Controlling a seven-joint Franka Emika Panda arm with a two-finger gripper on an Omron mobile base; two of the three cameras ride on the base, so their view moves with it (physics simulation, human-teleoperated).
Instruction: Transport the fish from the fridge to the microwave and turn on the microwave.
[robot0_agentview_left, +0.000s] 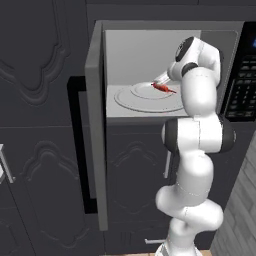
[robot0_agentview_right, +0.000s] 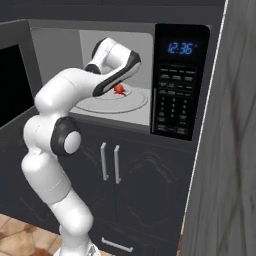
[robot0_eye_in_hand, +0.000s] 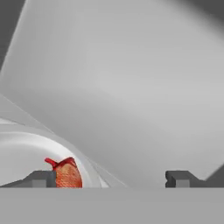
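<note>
Left base view: microwave (robot0_agentview_left: 220, 30) door swung wide, cavity clear above the turntable (robot0_agentview_left: 145, 98); fish (robot0_agentview_left: 163, 88) lies on it at the jaws, which the wrist mostly hides.
Right base view: forearm covers the jaws; fish (robot0_agentview_right: 119, 89) peeks out beside them.
Hand view: jaws (robot0_eye_in_hand: 111, 178) released, spread wide; fish (robot0_eye_in_hand: 66, 173) against the left fingertip (robot0_eye_in_hand: 41, 178), tail cut off.

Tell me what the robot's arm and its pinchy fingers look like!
The arm is made of fat, rounded, glossy white tube pieces, joined by dark grey bands and round dark caps at the joints. No cables or writing show on it. The gripper has two small dark grey fingertips, blocky and square-edged.
</note>
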